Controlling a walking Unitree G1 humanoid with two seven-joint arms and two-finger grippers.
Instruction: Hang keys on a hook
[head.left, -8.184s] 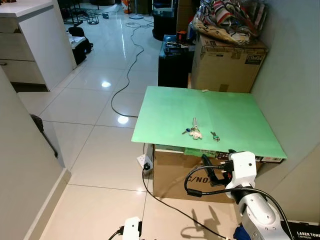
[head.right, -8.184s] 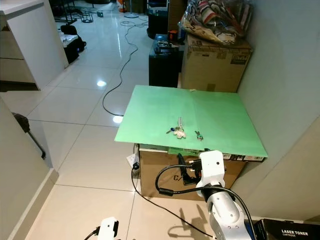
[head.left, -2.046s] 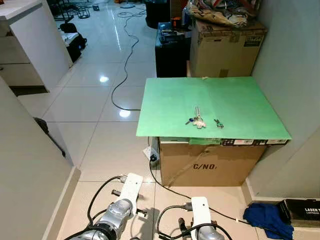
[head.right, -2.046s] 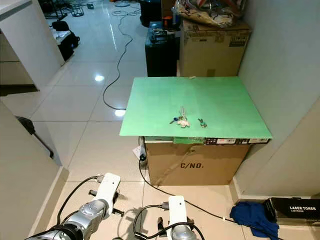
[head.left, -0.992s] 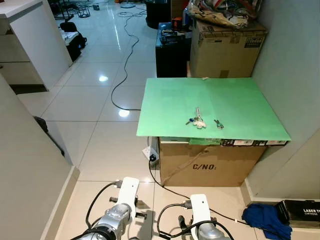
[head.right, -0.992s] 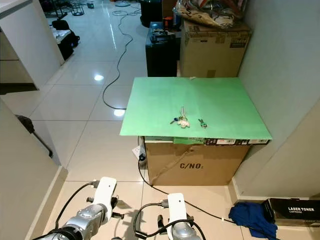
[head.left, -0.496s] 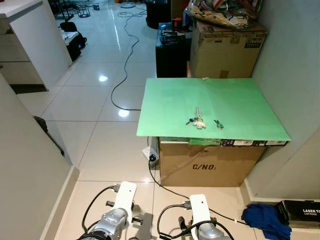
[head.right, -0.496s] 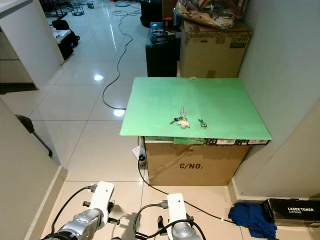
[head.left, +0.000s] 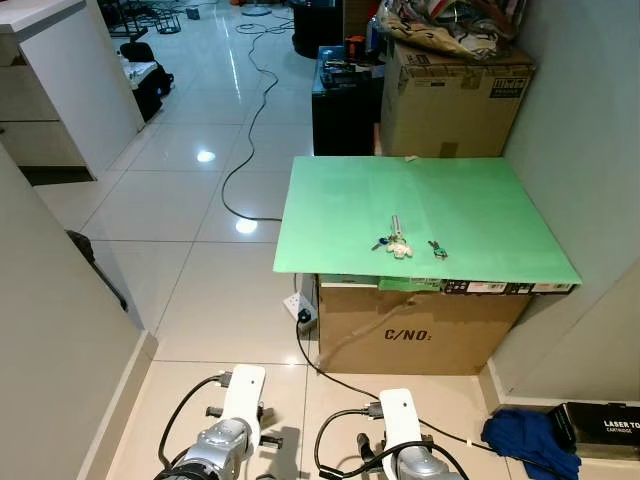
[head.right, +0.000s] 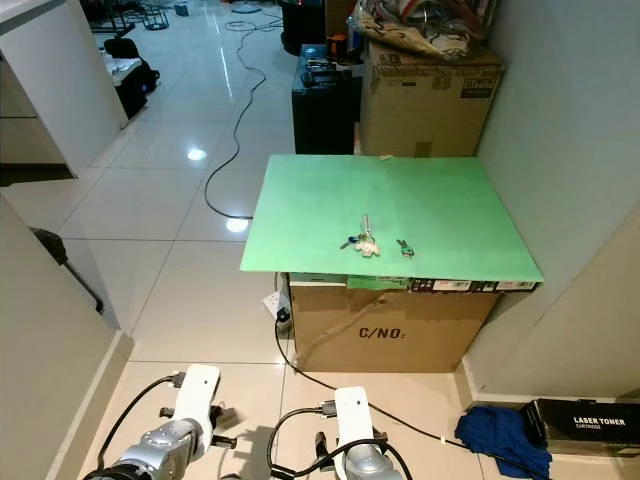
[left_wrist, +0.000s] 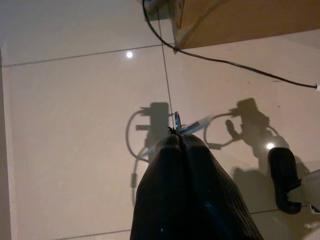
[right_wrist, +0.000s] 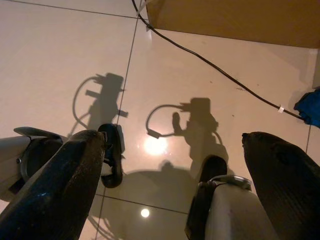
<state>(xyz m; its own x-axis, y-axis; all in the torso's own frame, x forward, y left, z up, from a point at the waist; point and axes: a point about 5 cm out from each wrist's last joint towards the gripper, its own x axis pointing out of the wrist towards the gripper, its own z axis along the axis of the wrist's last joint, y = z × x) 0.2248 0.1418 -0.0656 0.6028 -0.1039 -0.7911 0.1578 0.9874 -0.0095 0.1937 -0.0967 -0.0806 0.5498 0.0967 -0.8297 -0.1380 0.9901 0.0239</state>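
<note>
A bunch of keys (head.left: 396, 243) with a pale fob lies on the green board (head.left: 470, 210), near its front edge. A smaller key (head.left: 437, 249) with a green tag lies just right of the bunch. Both arms hang over the floor tiles, in front of the box: the left arm (head.left: 240, 395), its gripper about level with the board, and the right arm (head.left: 398, 418). In the left wrist view my left gripper (left_wrist: 175, 136) is shut, and a thin metal ring and a small bluish key stick out of its tips. My right gripper (right_wrist: 172, 142) is open with nothing between its fingers (right_wrist: 60, 185).
The board rests on a cardboard box (head.left: 420, 330) set against the right wall. Behind it stand another cardboard box (head.left: 450, 100) and a black case (head.left: 345, 110). A black cable (head.left: 250, 150) runs across the shiny floor. A blue cloth (head.left: 530, 440) lies at lower right, with a white cabinet (head.left: 70, 80) at left.
My left arm has risen a little and moved forward. The keys on the board have not moved.
</note>
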